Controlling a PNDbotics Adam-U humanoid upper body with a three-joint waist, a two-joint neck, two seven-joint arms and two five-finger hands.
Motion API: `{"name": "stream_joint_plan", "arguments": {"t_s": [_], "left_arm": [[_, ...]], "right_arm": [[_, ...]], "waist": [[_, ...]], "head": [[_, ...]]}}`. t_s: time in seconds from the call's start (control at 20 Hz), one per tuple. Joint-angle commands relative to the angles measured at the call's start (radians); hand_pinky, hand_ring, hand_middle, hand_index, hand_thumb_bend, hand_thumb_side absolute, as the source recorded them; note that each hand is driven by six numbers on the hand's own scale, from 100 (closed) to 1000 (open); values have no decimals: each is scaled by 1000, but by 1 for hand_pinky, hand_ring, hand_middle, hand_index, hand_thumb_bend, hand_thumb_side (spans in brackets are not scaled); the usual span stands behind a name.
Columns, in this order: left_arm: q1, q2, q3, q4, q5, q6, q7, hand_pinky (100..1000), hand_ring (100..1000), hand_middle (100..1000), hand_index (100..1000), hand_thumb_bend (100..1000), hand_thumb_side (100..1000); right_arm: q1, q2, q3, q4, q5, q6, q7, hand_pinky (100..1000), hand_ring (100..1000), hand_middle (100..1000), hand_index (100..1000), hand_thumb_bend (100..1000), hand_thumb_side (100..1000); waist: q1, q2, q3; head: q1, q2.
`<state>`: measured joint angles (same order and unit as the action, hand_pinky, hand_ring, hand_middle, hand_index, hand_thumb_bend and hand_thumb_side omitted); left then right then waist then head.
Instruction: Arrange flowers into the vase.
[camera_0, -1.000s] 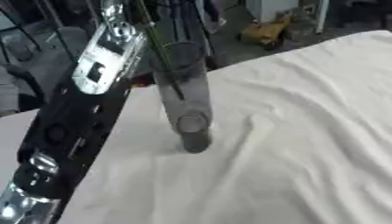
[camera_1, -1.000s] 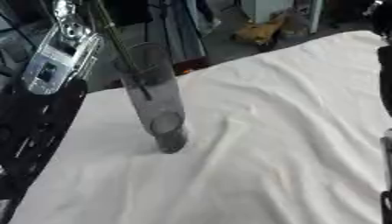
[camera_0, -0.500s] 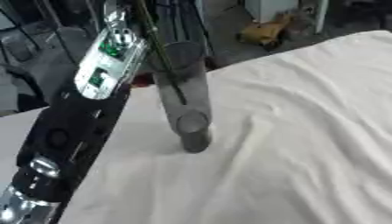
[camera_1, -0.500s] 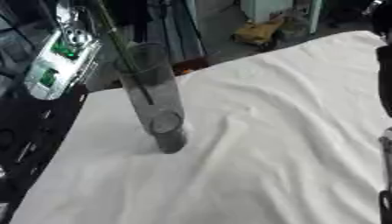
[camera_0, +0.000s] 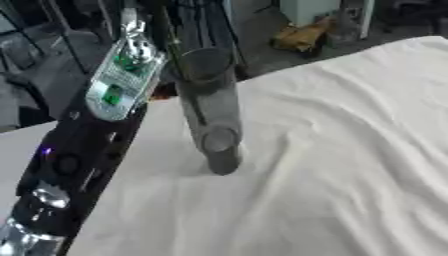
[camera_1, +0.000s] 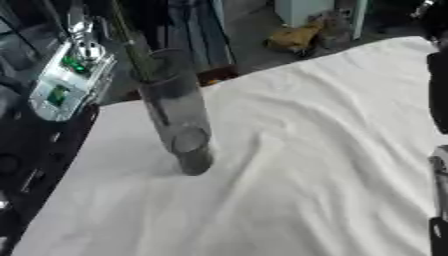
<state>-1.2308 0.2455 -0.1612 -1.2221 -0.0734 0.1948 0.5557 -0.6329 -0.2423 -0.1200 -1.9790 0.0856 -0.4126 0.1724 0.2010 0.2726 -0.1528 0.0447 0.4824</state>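
Clear tall vase (camera_0: 213, 120) upright on rumpled white cloth (camera_0: 350, 150), set mid-table within arm's reach. One green stem (camera_1: 131, 50) slanting down through the rim, lower end inside the glass, likely mid-lowering into place. Left arm (camera_0: 96, 130) alongside vase, reaching up past the top edge; hand out of sight, so fingers impossible to judge and places relative to them unavailable. Right arm (camera_1: 437, 100) at right edge, well apart. Versus half a second ago: forearm slightly lower beside the rim, vase unmoved.
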Motion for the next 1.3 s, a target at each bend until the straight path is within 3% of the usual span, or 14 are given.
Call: {"name": "stream_joint_plan", "arguments": {"t_s": [0.05,0.15,0.3,0.35,0.45,0.6,0.7,0.75,0.95,1.3], "left_arm": [[-14,31,1,-15,-33,2,-15,211,415,474,465,100,856],[-11,32,2,-19,-48,-2,-16,246,471,546,540,100,895],[-5,34,0,-25,-67,-14,-14,253,481,559,554,100,899],[-2,35,-2,-27,-73,-19,-15,282,521,604,616,100,936],[3,39,-6,-31,-86,-33,-21,316,556,637,658,100,950],[7,43,-7,-33,-103,-42,-36,324,565,646,663,100,958],[8,46,-10,-35,-115,-45,-48,399,645,716,710,100,988],[9,50,-12,-36,-124,-45,-58,459,703,753,737,100,1000],[16,58,-25,-33,-170,-44,-110,560,771,805,795,100,1000],[27,66,-25,-30,-237,-41,-218,615,814,874,879,100,1000]], "right_arm": [[-12,-5,-5,-21,5,1,-7,797,832,762,919,148,1000],[-13,-5,-5,-21,5,2,-8,797,831,762,919,148,1000],[-13,-5,-6,-21,7,2,-10,797,831,762,919,148,1000],[-13,-4,-6,-21,7,2,-11,796,831,762,919,147,1000],[-12,-4,-6,-21,8,2,-11,796,831,762,919,147,1000],[-12,-4,-6,-21,8,3,-12,796,831,762,918,147,1000],[-12,-4,-6,-21,8,2,-12,796,831,763,918,144,1000],[-11,-4,-6,-21,8,2,-13,796,831,763,918,141,1000],[-10,-3,-6,-21,8,3,-14,796,831,763,918,139,1000],[-10,0,-8,-21,10,3,-20,795,831,764,919,137,1000]], "waist": [[-15,-21,3],[-16,-21,3],[-15,-20,3],[-15,-20,4],[-15,-20,5],[-14,-20,6],[-14,-20,7],[-14,-21,7],[-14,-22,9],[-16,-23,10]], "head": [[-2,-7],[-4,-7],[-4,-8],[-5,-9],[-7,-10],[-9,-9],[-10,-9],[-10,-9],[-12,-9],[-14,-12]]}}
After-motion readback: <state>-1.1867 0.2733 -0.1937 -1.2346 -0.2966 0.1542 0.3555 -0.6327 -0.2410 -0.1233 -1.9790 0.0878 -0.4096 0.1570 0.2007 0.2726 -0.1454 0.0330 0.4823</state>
